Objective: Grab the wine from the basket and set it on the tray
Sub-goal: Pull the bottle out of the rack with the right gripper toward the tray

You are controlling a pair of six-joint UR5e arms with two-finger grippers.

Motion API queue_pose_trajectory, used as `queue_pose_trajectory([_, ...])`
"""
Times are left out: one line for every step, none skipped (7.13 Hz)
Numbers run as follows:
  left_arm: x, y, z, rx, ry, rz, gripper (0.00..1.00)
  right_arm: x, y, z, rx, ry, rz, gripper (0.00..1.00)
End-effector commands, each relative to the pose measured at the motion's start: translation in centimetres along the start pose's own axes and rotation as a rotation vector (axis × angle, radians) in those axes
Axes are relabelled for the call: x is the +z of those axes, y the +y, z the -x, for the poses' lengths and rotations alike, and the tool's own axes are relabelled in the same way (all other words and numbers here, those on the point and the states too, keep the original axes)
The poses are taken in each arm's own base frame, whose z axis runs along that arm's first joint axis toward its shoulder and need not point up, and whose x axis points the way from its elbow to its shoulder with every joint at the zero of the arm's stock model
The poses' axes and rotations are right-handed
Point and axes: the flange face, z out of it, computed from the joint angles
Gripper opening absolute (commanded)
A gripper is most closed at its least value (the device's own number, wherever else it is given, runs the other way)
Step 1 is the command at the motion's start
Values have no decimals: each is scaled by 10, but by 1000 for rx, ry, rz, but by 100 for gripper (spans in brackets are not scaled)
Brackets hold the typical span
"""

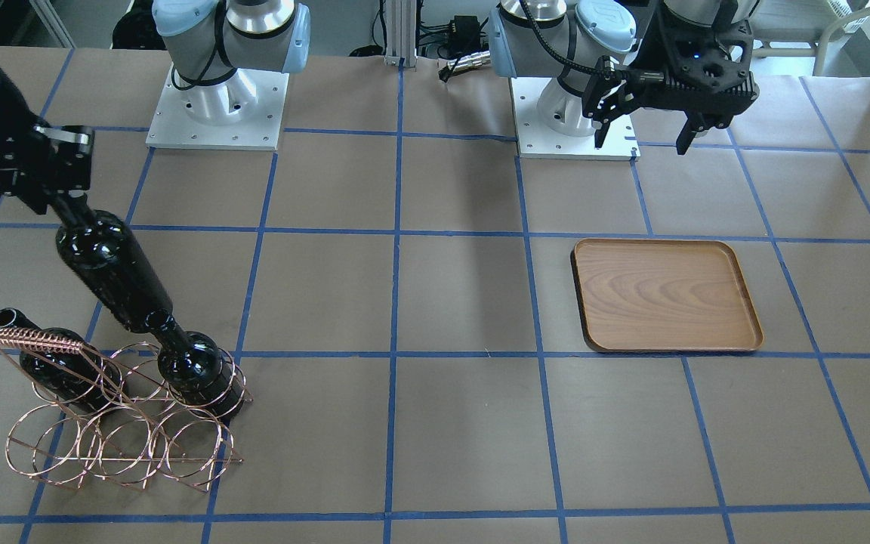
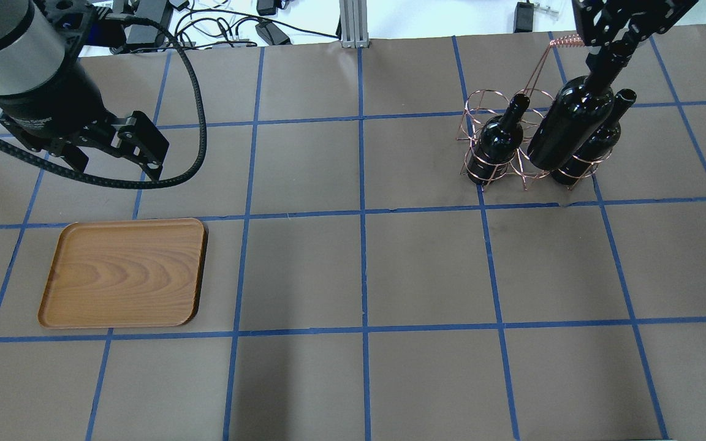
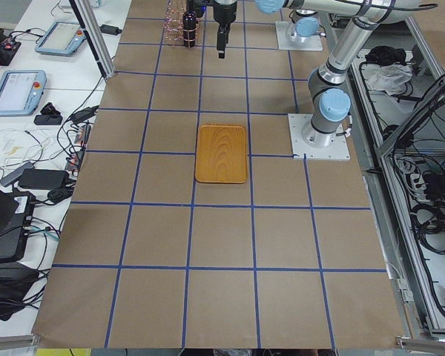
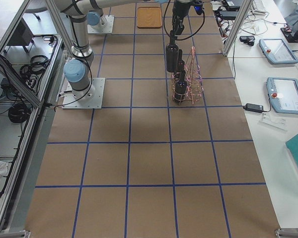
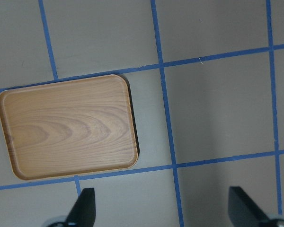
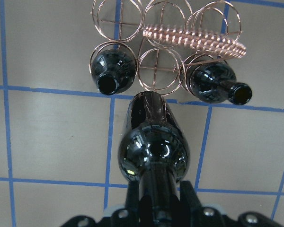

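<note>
My right gripper is shut on the neck of a near-black wine bottle and holds it lifted above the copper wire basket; the bottle also shows in the front view and the right wrist view. Two more bottles stand in the basket's rings. The wooden tray lies empty on the table's left side. My left gripper is open and empty, above the table just behind the tray; its fingertips show in the left wrist view.
The table is brown paper with a blue tape grid. The arm bases stand at the robot's edge. Cables and boxes lie past the far edge. The basket's coiled handle rises beside the bottles.
</note>
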Motion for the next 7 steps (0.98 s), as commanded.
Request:
queue_pose_trajectory([-2,-1,4,-7,-5,-3,100,49,12,97,142,10,45,18])
queue_pose_trajectory([-4,-1,4,-7,-6,-9,100,71,22,152,150,2,54,13])
queue_pose_trajectory([-6,-2,4,-7,-7,-14,100,79,33,201,171,-43,66,12])
queue_pose_trajectory([-6,-2,9,-17,-5,-16,100,89,34,256,217,-84,21,12])
queue_pose_trajectory([-5,-4,26,-56,0,-13,100,107,41,311,231,-102,6,12])
queue_pose_trajectory([-6,-3,38,-79,-4,-13,100,109,49,345,252,-105,-5,12])
queue_pose_trajectory([-5,-4,41,-84,-10,-12,100,106,48,363,304,-126,-8,13])
